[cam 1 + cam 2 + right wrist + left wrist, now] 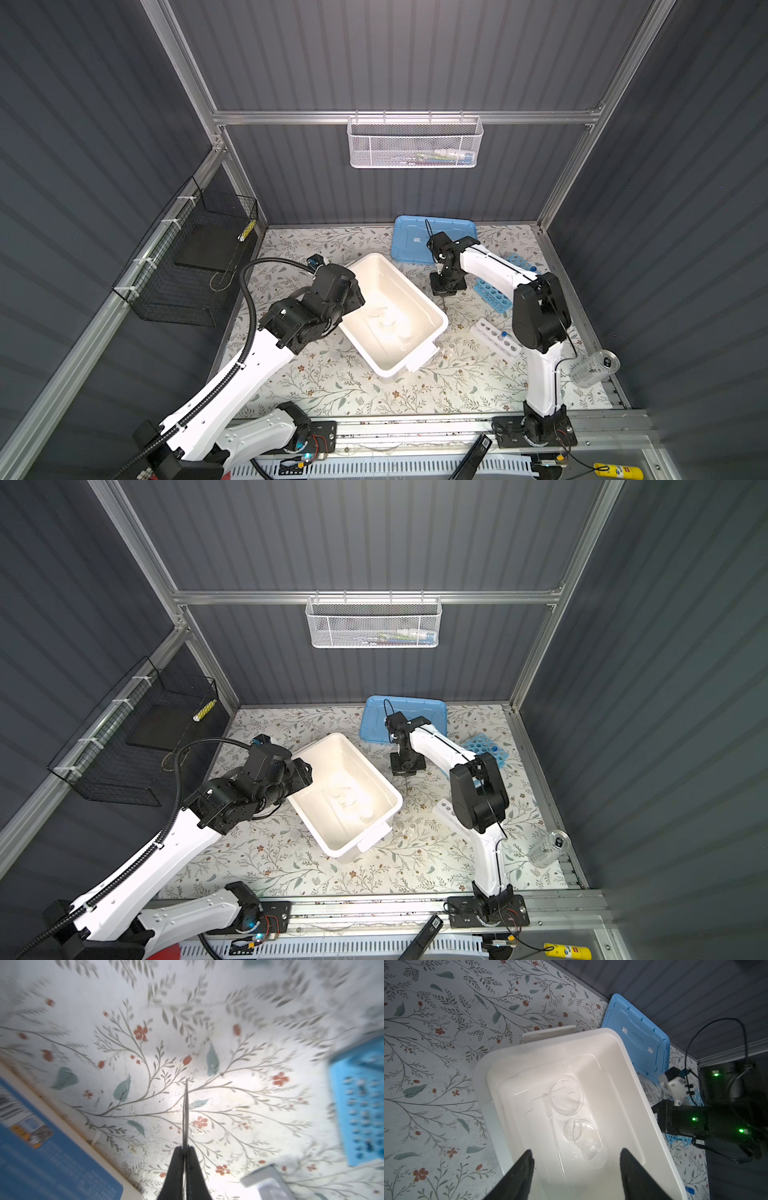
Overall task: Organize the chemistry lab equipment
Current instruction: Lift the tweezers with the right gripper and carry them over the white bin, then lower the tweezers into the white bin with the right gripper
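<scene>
Clear glass noted first: a round dish (566, 1097) and a small beaker (581, 1134) on its side lie in the white bin (483, 1072), ahead of and below the left pincer (576, 1151); that pincer is released, jaws spread wide above the bin's interior, touching nothing. The right pincer (184, 1150) is clenched on a thin rod (185, 1109); the rod projects beyond the fingertips toward the floral bench (249, 1043); whether its tip touches cannot be told. In a top view the blue rack (490, 293) sits just beside this pincer, on the side away from the bin; the white rack (488, 330) lies nearer its arm's base, with one blue-capped tube (503, 333) in it; the blue lid (415, 241) lies flat beyond the pincer.
</scene>
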Tool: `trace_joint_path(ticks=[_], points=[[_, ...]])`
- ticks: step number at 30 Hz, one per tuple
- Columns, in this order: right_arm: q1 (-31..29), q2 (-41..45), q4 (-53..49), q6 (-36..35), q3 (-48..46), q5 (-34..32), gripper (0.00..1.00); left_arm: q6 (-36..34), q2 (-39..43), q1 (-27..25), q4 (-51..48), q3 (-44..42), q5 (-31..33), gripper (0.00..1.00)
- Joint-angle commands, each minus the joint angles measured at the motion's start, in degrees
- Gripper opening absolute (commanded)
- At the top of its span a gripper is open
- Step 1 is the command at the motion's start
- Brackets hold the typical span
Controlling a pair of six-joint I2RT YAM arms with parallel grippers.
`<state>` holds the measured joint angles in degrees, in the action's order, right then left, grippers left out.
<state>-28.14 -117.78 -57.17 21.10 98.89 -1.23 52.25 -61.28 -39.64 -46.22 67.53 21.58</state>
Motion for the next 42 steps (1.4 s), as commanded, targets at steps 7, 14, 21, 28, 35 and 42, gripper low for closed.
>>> trace_joint_path(ticks=[7,14,21,28,35,42], points=[[0.48,6.29,-9.82,-1.33,9.49,-0.57,0.00,1.01,1.93,0.17,-1.40,-0.76,2.49,0.67],[0.18,6.95,-16.44,-0.95,22.66,3.00,0.00,1.28,3.33,0.18,-4.72,0.80,5.23,0.67],[-3.81,5.77,-19.83,-1.27,32.88,5.99,0.00,1.10,2.45,0.70,-5.55,1.57,6.63,0.68],[-9.41,0.70,-23.40,-0.73,42.87,7.14,0.00,0.79,0.70,3.77,-7.63,3.19,5.24,0.69],[-15.54,-2.08,-21.17,-0.82,42.50,7.65,0.00,-1.12,-1.58,8.57,-9.59,5.40,2.80,0.69],[-19.77,-5.73,-18.34,-0.91,42.13,8.22,0.00,-3.47,-4.11,14.38,-10.03,6.57,-1.17,0.69]])
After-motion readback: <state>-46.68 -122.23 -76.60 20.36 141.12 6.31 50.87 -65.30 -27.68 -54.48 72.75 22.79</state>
